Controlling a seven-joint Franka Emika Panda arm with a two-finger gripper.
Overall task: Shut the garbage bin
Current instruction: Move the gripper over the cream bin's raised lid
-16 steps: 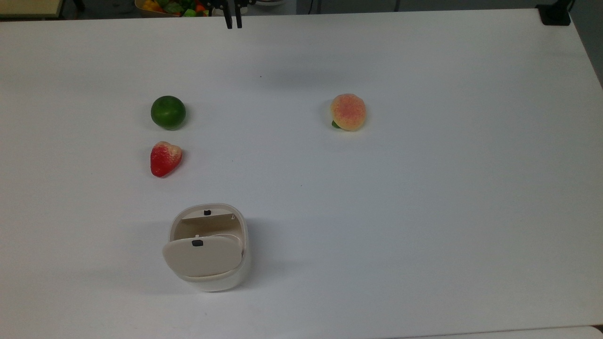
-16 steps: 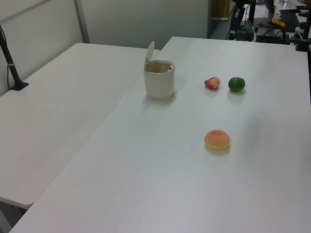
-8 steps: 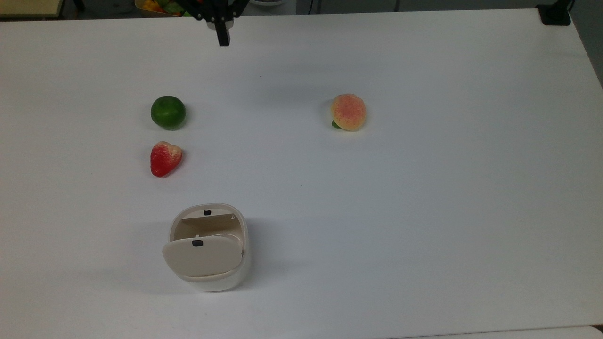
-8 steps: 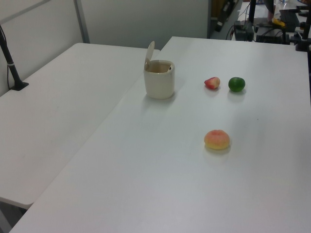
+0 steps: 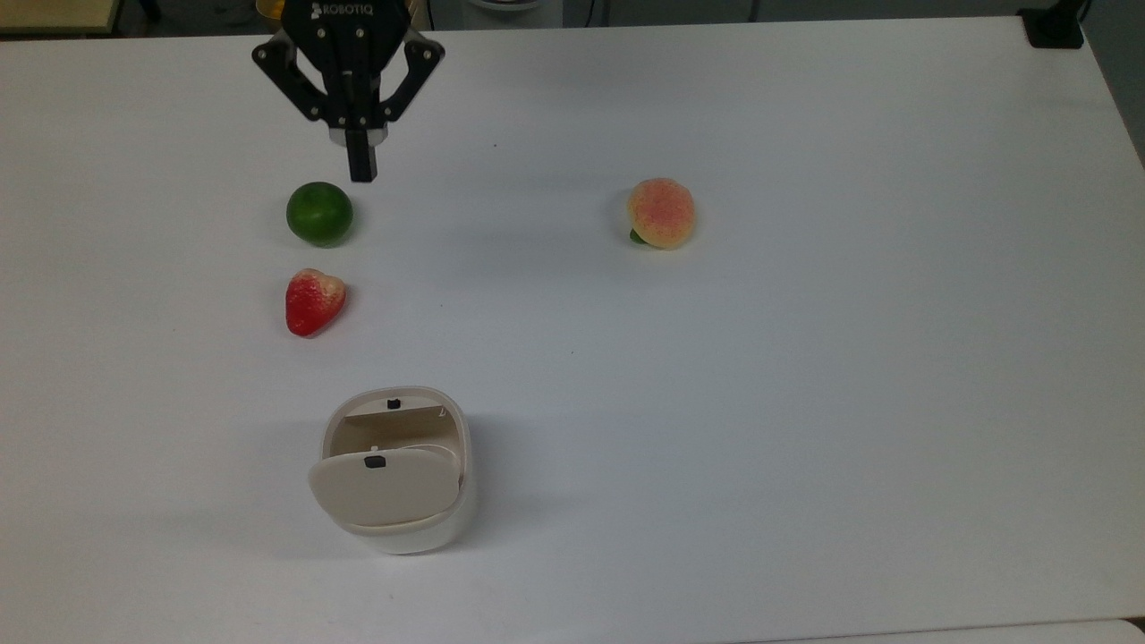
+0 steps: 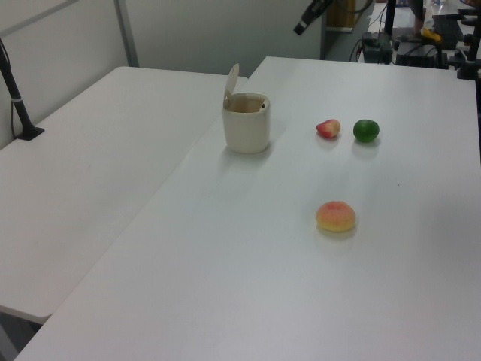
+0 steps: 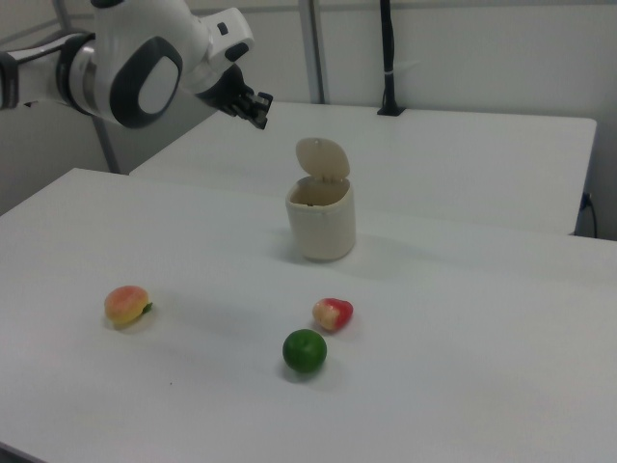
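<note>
The cream-white garbage bin (image 5: 452, 501) stands on the white table near the top view's lower left. Its beige lid (image 5: 385, 487) with a small black button is swung up, leaving the mouth uncovered. The left view has the bin (image 6: 246, 128) with its lid (image 6: 231, 81) upright, and the right view has the bin (image 7: 322, 224) with the lid (image 7: 322, 157) raised behind it. My gripper (image 5: 361, 168) is shut on nothing, high above the table and far from the bin. In the top view it hangs just above and right of a green lime. It also appears as a gripper (image 6: 301, 28) in the left view and as a gripper (image 7: 260, 116) in the right view.
A green lime (image 5: 319, 214) and a red strawberry (image 5: 314, 301) lie between gripper and bin in the top view. A peach (image 5: 661, 213) sits further right. A second table (image 7: 463, 164) adjoins behind the bin. A black post base (image 5: 1054, 27) stands at the top view's upper right corner.
The gripper came in from the top view's upper edge, moving down and left toward the lime. Its fingers, slightly apart a second ago, are now together. Bin and fruits are unmoved.
</note>
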